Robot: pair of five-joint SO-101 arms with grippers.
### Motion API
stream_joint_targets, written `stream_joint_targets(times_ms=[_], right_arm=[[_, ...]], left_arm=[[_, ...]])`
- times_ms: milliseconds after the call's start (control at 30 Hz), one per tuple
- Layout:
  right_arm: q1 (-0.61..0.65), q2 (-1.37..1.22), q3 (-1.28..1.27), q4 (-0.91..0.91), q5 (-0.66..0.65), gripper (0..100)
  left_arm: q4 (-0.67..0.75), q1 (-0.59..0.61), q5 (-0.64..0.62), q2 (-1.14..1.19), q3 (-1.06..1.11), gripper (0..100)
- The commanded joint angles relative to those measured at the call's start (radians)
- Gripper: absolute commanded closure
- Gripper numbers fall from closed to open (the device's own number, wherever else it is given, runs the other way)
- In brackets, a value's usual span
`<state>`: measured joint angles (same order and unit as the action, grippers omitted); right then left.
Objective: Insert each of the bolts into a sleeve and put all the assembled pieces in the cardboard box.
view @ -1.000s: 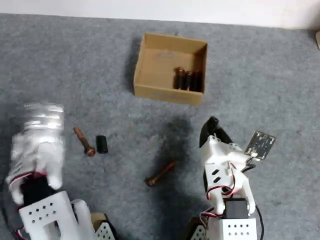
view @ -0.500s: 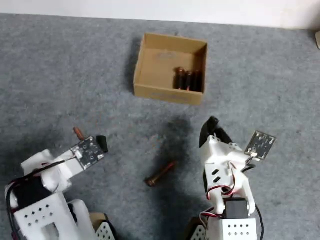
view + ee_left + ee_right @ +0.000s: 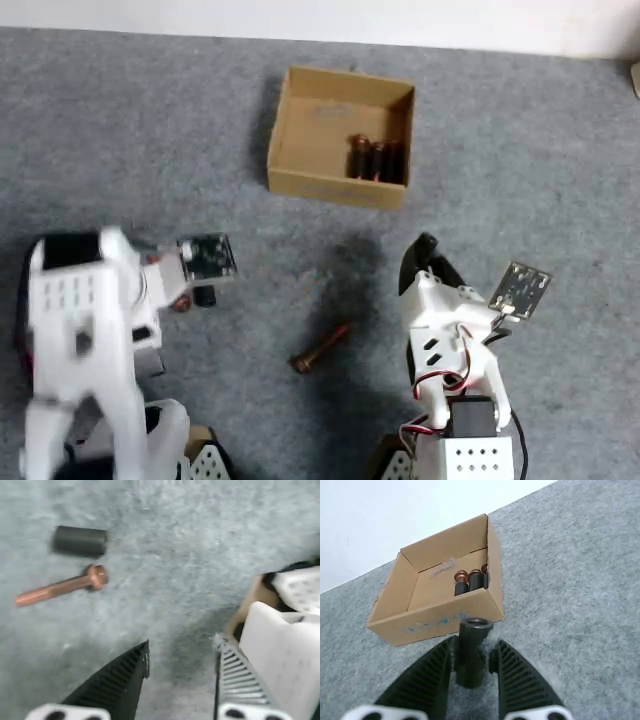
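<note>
A copper bolt (image 3: 62,586) and a black sleeve (image 3: 80,540) lie side by side on the grey carpet, a little ahead of my open left gripper (image 3: 182,645), which holds nothing. From above, the left arm (image 3: 85,310) partly covers that bolt (image 3: 181,301) and sleeve (image 3: 205,296). My right gripper (image 3: 472,646) is shut on another black sleeve (image 3: 475,626), held upright short of the cardboard box (image 3: 435,625). Assembled pieces (image 3: 470,581) lie in the box's corner. A second loose bolt (image 3: 320,347) lies between the arms.
The box (image 3: 335,188) stands at the far middle of the carpet, open side up. The right arm (image 3: 455,340) stands at the near right. A pale wall runs along the far edge.
The left gripper has turned and moved right and back toward the near edge, a little lower, the arm now covering part of the bolt and sleeve at the left. The right arm and its sleeve have kept still.
</note>
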<state>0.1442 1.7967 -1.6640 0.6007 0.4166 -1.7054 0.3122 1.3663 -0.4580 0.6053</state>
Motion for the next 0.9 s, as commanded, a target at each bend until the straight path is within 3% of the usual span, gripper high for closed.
stream_joint_targets(times_ms=[0,167,467,867], right_arm=[[-0.005,0.005,-0.007,-0.033,-0.014,99.5],[-0.005,0.005,-0.005,-0.033,-0.014,99.5],[-0.005,0.005,-0.004,-0.033,-0.014,99.5],[-0.005,0.005,-0.004,-0.033,-0.014,99.5]], left_arm=[[-0.055,-0.021,0.72,0.216,-0.134,79],[-0.055,-0.051,0.855,0.397,-0.185,79],[-0.052,-0.14,0.853,0.498,-0.243,79],[0.166,-0.124,0.858,0.501,-0.243,79]])
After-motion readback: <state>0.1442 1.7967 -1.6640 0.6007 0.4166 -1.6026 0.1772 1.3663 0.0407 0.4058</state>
